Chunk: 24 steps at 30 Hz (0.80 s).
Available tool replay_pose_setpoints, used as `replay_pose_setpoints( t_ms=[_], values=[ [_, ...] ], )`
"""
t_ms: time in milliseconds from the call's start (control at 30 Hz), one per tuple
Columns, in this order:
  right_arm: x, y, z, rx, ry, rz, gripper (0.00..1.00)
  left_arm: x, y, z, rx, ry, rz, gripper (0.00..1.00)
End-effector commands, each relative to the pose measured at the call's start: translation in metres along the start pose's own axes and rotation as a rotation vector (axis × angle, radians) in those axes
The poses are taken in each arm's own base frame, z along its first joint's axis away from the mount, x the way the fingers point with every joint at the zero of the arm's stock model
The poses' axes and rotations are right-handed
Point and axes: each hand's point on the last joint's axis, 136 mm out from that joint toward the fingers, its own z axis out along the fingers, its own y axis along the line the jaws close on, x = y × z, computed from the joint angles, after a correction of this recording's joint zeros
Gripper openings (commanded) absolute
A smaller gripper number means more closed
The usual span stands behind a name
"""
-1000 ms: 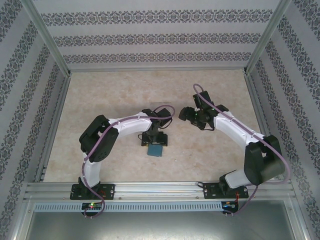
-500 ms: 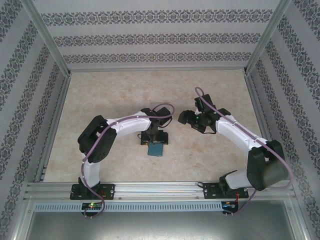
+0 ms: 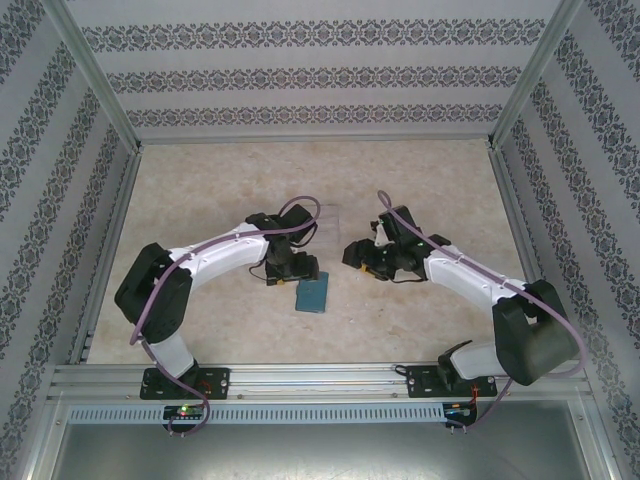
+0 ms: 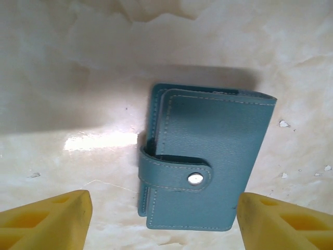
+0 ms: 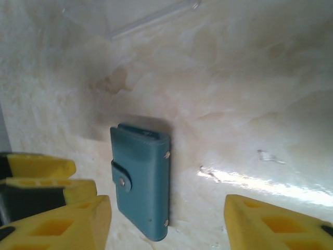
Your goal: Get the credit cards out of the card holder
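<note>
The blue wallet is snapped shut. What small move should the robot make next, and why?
Probably lower the left gripper and close it on the card holder to steady it. The holder lies flat on the table with its tab strap snapped, and the gripper's open jaws frame it without touching.

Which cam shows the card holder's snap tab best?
Left wrist: card holder fills the centre, closed, tab and snap sharp. Right wrist shows it smaller and oblique; top external, a tiny teal patch.

Beige marbled tabletop [image 3: 200, 190]; floral-striped wall panels [image 3: 300, 70] on three sides; aluminium rail [image 3: 320, 378] along near edge.
</note>
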Motion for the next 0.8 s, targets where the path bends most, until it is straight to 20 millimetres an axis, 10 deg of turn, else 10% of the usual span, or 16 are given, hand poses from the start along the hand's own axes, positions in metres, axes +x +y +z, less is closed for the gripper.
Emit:
replay_pose_setpoints(
  t_ms=[0,767],
  values=[
    [0.005,0.018,0.007,-0.086,0.010,-0.024,0.55,-0.005,-0.006,-0.008,0.083,-0.018,0.035,0.70],
    [0.024,0.019,0.092,-0.076,0.182,-0.041,0.38,0.005,-0.008,0.004,0.288,0.001,-0.026,0.49]
  ],
)
